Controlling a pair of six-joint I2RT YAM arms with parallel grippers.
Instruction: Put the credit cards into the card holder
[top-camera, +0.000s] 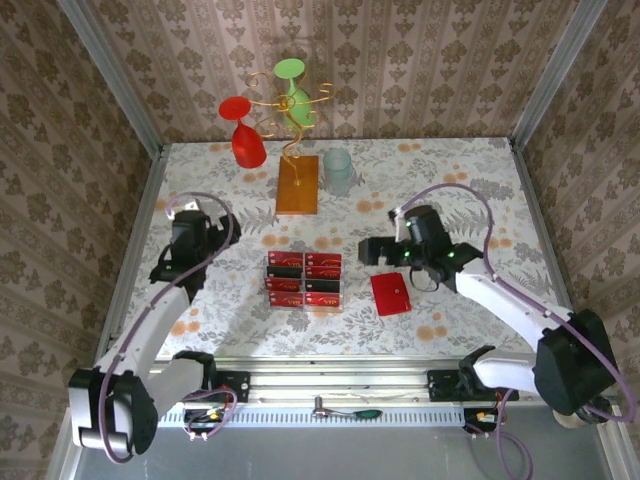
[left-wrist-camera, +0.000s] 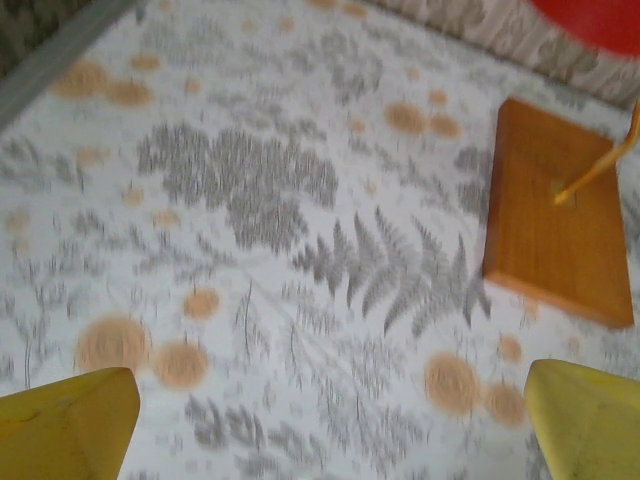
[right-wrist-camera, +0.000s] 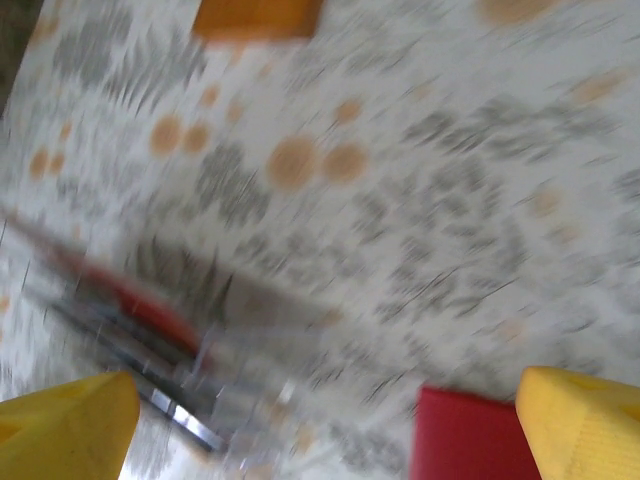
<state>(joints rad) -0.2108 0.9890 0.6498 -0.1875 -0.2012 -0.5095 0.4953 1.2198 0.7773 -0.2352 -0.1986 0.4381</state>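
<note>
Several red credit cards (top-camera: 304, 278) with dark stripes stand in rows in a clear tiered stand at the table's middle. The flat red card holder (top-camera: 390, 293) lies closed just right of them. My right gripper (top-camera: 374, 250) hovers above the holder's far left corner, open and holding nothing. In the right wrist view its yellow fingertips (right-wrist-camera: 70, 425) stand wide apart, with a corner of the card holder (right-wrist-camera: 465, 440) at the lower right and the blurred cards (right-wrist-camera: 140, 310) at the left. My left gripper (top-camera: 196, 228) is left of the cards, open (left-wrist-camera: 330, 440) over bare cloth.
A wooden base (top-camera: 298, 184) with a gold wire stand carries a red glass (top-camera: 246, 140) and a green glass (top-camera: 294, 85) at the back. A pale cup (top-camera: 338, 170) stands beside it. The wooden base (left-wrist-camera: 555, 230) lies ahead and right of my left fingers.
</note>
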